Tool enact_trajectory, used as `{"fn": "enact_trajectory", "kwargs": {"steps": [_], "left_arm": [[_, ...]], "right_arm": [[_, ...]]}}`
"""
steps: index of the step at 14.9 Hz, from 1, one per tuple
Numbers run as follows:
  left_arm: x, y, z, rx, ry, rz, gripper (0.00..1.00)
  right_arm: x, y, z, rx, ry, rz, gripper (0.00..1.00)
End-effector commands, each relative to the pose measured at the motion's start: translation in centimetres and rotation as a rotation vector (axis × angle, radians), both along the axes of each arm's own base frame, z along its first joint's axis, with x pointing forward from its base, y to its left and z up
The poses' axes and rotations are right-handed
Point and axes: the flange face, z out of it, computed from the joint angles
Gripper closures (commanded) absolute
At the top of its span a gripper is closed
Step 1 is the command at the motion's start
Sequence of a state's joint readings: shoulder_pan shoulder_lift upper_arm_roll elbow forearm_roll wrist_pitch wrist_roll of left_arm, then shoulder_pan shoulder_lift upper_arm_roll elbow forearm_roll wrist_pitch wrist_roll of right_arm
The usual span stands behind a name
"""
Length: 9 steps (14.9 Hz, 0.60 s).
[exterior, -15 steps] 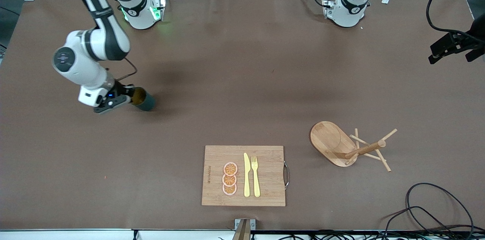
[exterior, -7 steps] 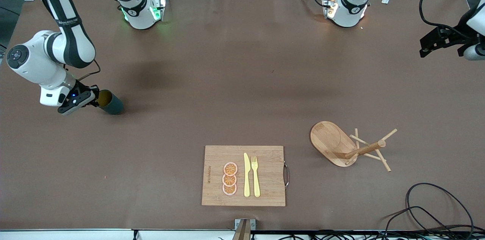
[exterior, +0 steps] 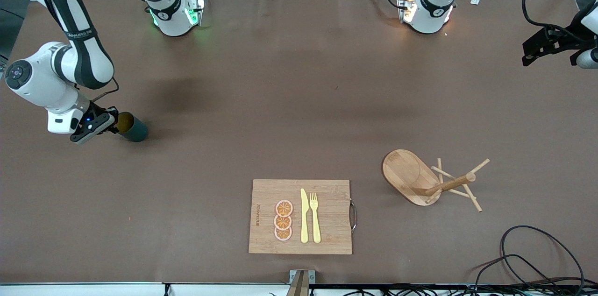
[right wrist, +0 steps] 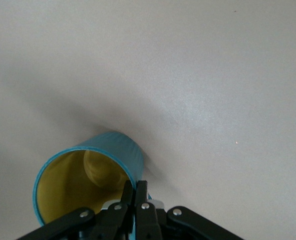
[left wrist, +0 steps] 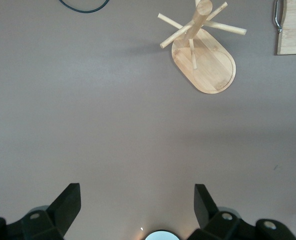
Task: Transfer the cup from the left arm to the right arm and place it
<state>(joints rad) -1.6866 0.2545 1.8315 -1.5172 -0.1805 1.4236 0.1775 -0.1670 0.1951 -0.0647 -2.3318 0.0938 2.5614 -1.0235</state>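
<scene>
The right gripper (exterior: 111, 124) pinches the cup (exterior: 132, 128) by its rim at the right arm's end of the table (exterior: 289, 90); the left gripper (left wrist: 138, 207) waits, jaws spread.

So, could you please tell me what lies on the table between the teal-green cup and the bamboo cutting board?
Nothing: the front view shows only bare brown table between the teal-green cup, held by the right gripper, and the bamboo cutting board.

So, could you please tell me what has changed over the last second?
The right gripper, shut on the cup throughout, carried it toward the right arm's end of the table. The left gripper stayed open, shifting slightly at its own end. The cutting board and wooden peg stand stayed put.
</scene>
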Motion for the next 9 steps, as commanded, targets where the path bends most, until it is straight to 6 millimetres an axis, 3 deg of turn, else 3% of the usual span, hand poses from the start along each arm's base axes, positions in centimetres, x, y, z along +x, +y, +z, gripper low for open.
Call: {"fn": "enact_trajectory", "kwargs": {"steps": [1,3,5,7,9], "left_arm": [[0.3,0.0,-0.1,-0.065,0.049,-0.022,0.00],[0.8,0.7,-0.6,-0.078,0.079,-0.022,0.00],[1.6,0.3,-1.4,-0.086,0.097,-0.038,0.00],[2.5,-0.2,-1.9,-0.095,0.114,-0.055,0.00],[3.0,0.0,-2.6,-0.110,0.129,-0.062,0.00]], "right_arm": [[0.2,-0.2,-0.6,0.002,0.006,0.021,0.96],[0.3,-0.2,-0.4,0.003,0.003,0.020,0.82],[0.6,-0.4,-0.1,0.003,-0.002,0.014,0.02],[1.2,-0.4,1.0,0.011,-0.006,-0.025,0.00],[2.7,0.0,4.0,0.036,0.038,-0.151,0.00]]}}
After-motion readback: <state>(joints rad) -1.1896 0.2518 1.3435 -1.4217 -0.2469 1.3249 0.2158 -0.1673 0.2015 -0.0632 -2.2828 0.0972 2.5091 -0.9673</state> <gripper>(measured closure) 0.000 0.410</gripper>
